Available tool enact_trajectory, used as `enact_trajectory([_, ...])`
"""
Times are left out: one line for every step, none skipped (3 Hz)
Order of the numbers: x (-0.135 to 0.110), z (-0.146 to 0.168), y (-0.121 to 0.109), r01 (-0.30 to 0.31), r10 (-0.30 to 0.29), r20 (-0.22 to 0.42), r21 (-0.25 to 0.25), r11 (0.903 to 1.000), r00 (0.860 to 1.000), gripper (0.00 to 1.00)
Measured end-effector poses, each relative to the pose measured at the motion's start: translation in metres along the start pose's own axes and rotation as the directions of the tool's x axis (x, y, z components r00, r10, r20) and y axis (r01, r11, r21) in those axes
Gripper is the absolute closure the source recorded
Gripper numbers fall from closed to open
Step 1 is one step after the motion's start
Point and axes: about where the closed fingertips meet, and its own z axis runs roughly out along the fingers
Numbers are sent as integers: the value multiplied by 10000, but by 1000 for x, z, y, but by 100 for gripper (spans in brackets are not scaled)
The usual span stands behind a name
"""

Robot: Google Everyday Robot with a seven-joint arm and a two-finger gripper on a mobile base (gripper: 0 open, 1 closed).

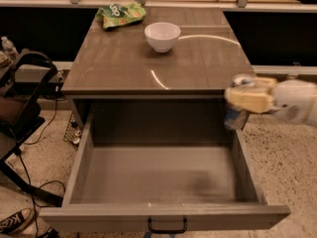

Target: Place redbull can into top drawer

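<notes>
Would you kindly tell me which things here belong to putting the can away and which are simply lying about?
Part of the job:
- slim silver and blue redbull can, held by the gripper at the drawer's right side
- open grey top drawer

Lying about:
- round white bowl on the grey cabinet top
- crumpled green snack bag on it too

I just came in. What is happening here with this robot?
The robot's tool reaches in from the right and grips the can, holding it up by the right rear corner of the open drawer. The can is not yet set down inside. A bowl and a green bag sit on the tabletop behind.
</notes>
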Motion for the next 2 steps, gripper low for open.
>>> enact_trajectory([31,53,26,410,-382,239,-1303,9906,9990,100])
enact_trajectory([65,107,55,491,-223,957,-2871,9566,9952,100])
